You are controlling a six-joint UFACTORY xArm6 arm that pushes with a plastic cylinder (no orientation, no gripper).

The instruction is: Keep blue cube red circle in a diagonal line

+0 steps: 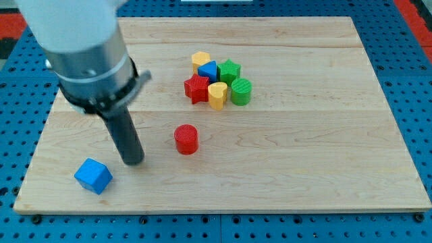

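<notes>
The blue cube [93,175] lies near the board's bottom left corner. The red circle [185,139], a short red cylinder, stands to its upper right, near the middle of the board. My tip [134,161] rests on the board between them, just right of and slightly above the blue cube, and left of the red circle. It touches neither block. The rod rises up and to the left into the arm's grey body.
A tight cluster sits above the red circle: a yellow hexagon-like block [200,61], a blue block [208,70], a green star [229,71], a red star [196,88], a yellow heart [217,95] and a green cylinder [241,92]. The wooden board [324,148] ends close below the blue cube.
</notes>
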